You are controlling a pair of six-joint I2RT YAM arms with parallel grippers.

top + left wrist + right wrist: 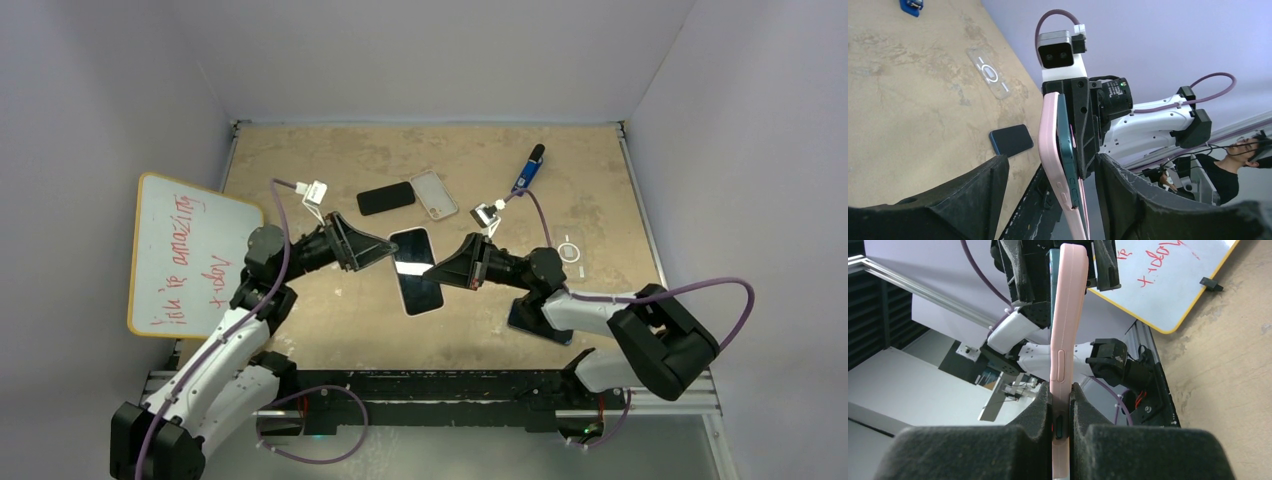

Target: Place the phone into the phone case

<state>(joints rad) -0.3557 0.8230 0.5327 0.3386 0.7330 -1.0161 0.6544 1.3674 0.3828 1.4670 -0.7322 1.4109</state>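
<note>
Left gripper (384, 250): rough black foam pads spread wide, straddling a slim teal phone (1067, 150). The phone sits against a smooth pink case (1066, 315), mid-air over the table centre. Right gripper (433, 268) is clamped tight on the case edge.

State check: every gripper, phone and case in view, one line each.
left gripper, open, fingers either side of the pink case.
right gripper, shut on pink case.
pink case, held in the air.
teal phone, in pink case, one edge looks proud.
black phone, flat on table, screen dark.
clear case, empty, flat.
ringed clear case, empty, flat.
blue phone, flat, partly hidden.
</note>
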